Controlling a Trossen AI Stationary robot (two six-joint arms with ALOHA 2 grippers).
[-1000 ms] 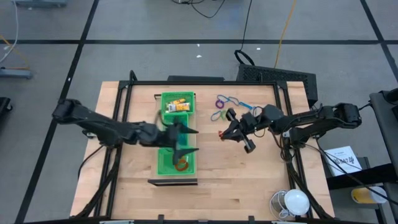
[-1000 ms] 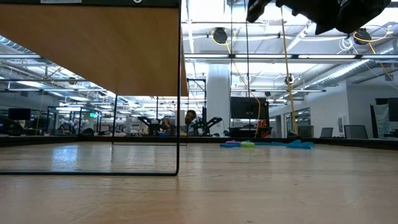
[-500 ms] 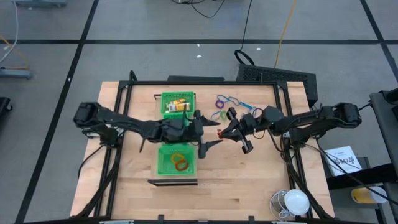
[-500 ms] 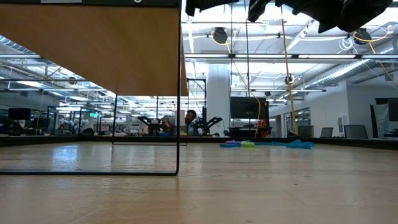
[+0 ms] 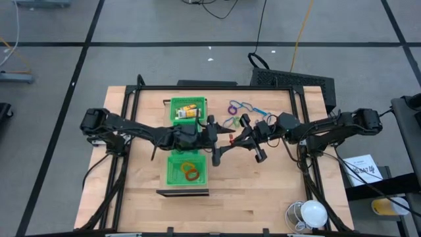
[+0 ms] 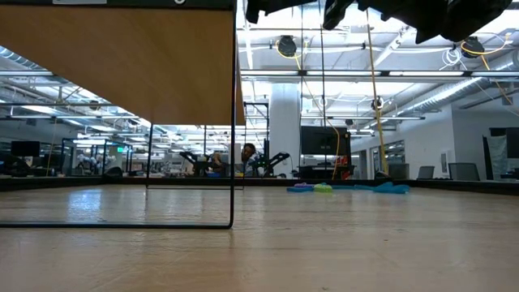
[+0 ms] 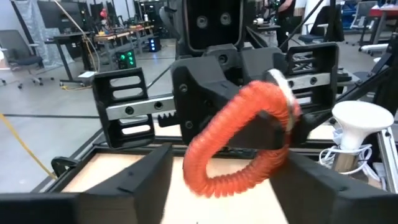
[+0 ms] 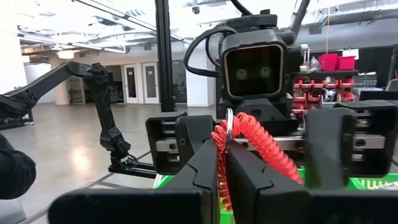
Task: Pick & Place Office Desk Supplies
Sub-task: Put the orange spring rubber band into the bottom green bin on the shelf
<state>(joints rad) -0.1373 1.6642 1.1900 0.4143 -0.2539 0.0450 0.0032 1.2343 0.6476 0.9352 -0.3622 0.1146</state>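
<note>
While right gripper (image 5: 231,139) pinches red coil loop (image 7: 239,140), left gripper (image 5: 222,141) open around it

— Grippers? 
— Left gripper (image 5: 222,139) and right gripper (image 5: 245,138) meet mid-table, coil loop (image 5: 231,139) between them.
— Tray? 
— Tray (image 5: 172,172) left of them; loose loops (image 5: 238,107) far side.

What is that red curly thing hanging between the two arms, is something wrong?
Nothing looks broken. The right claw is shut on a red coiled loop in mid-air, and the left claw faces it, open around the loop.
</note>
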